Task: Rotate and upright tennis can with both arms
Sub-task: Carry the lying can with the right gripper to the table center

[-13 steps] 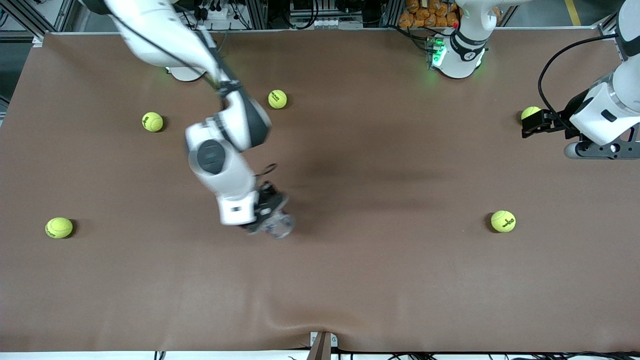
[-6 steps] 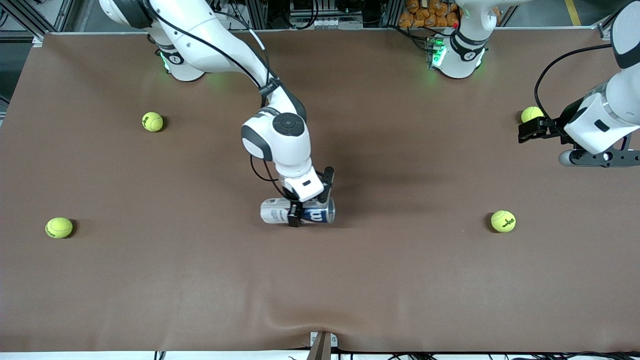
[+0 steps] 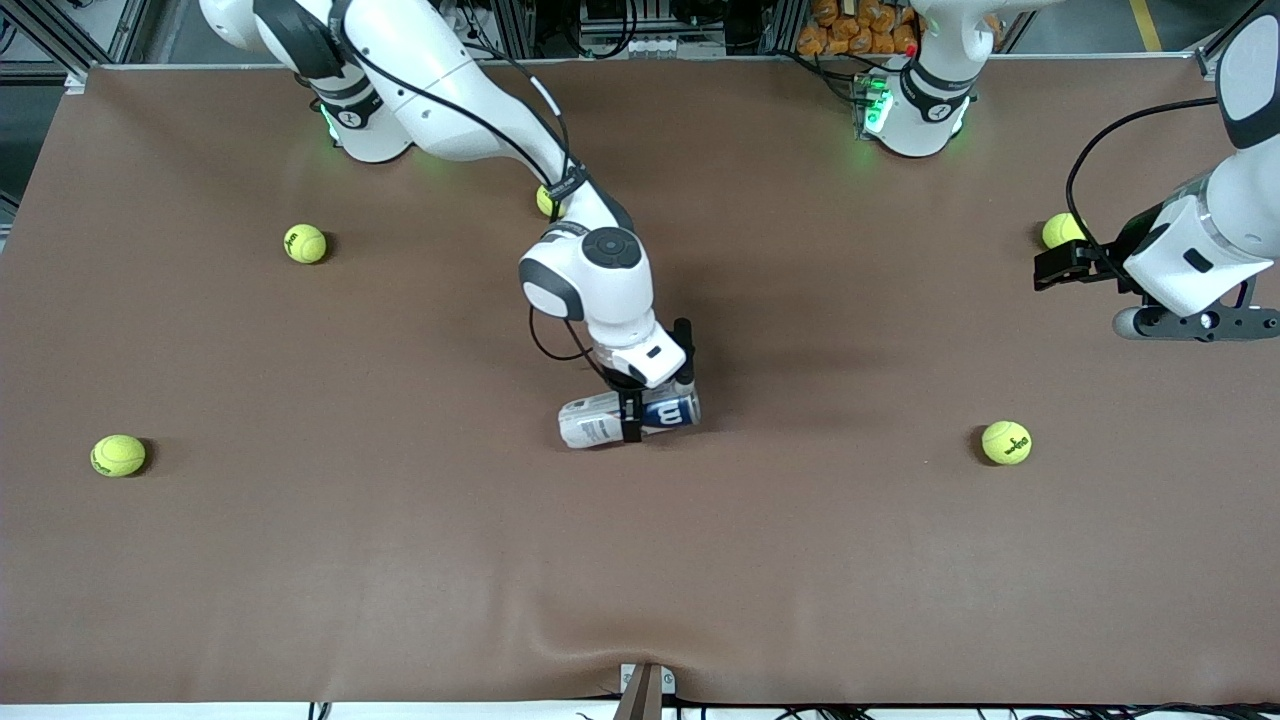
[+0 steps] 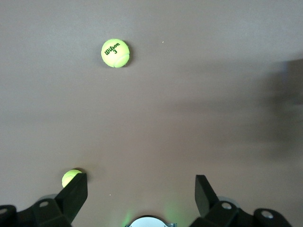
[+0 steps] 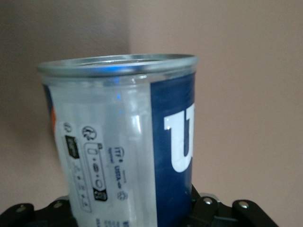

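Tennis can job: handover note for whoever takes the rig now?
Right gripper: fingers astride the middle of the can, which looks held.
Left gripper: open, empty, waiting at the left arm's end of the table, over a ball.
Can: lying on its side mid-table, tilted a little in the front view, silver rim at one end.
Done: can grasped.
Left: rotate it, stand it upright with both arms.

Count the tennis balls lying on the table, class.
5: one and another toward the right arm's end, one partly hidden by the right arm, two toward the left arm's end. More may be hidden.
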